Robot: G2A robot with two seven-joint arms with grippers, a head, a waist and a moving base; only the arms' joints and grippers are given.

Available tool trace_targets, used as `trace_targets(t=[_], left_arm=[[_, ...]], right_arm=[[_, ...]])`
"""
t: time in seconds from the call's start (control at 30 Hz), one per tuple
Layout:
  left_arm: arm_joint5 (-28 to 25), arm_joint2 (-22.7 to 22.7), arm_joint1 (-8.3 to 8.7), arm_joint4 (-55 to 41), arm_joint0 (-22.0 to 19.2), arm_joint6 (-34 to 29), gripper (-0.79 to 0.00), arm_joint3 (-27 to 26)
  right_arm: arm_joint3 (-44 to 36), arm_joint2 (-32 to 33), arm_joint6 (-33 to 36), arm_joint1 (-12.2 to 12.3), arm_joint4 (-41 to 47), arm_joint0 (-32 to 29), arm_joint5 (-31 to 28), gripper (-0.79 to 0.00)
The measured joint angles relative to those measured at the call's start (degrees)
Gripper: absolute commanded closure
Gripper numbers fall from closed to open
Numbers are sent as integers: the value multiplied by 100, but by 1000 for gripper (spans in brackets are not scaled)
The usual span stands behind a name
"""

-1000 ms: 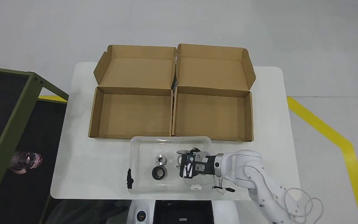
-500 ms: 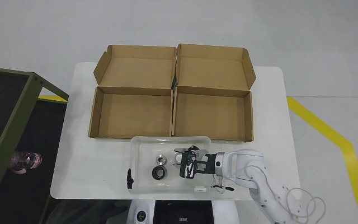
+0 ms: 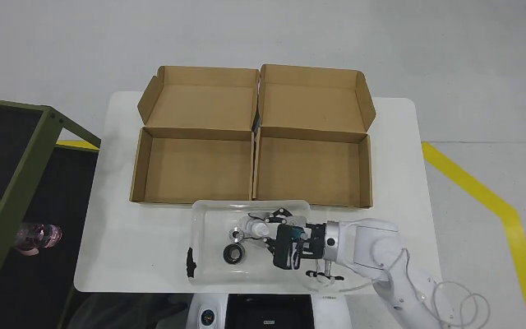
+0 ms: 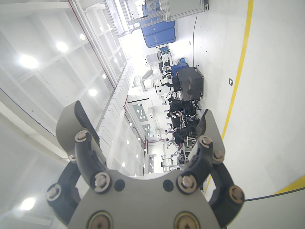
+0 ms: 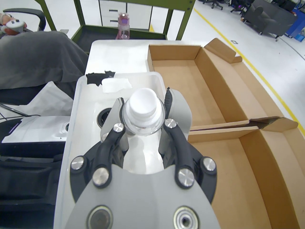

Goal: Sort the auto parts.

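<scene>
Two cardboard boxes (image 3: 197,169), in the upper middle of the top view, have no part in them yet, so I judge the sorting barely begun. My right gripper (image 5: 143,96) is clamped on a white stepped part (image 5: 143,113) above the clear bin (image 3: 205,210) at lower middle, where a black ring (image 3: 235,253) lies. My left gripper (image 4: 141,110) is spread, grasping nothing.

The white arm (image 3: 370,240) ends in the right hand (image 5: 144,101): grey plates, black linkages (silver screws at each pivot).
</scene>
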Motion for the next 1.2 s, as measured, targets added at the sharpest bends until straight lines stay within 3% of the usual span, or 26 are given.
trace_targets(t=[0.27, 0.7, 1.2], left_arm=[[0, 0, 0, 0, 0, 0, -785, 0], [0, 0, 0, 0, 0, 0, -785, 0], [0, 0, 0, 0, 0, 0, -785, 0]], right_arm=[[-241, 183, -457, -11, -9, 117, 599, 0], [-151, 400, -1026, -37, 462, 446, 878, 0], [670, 466, -770, -65, 956, 964, 921, 0]])
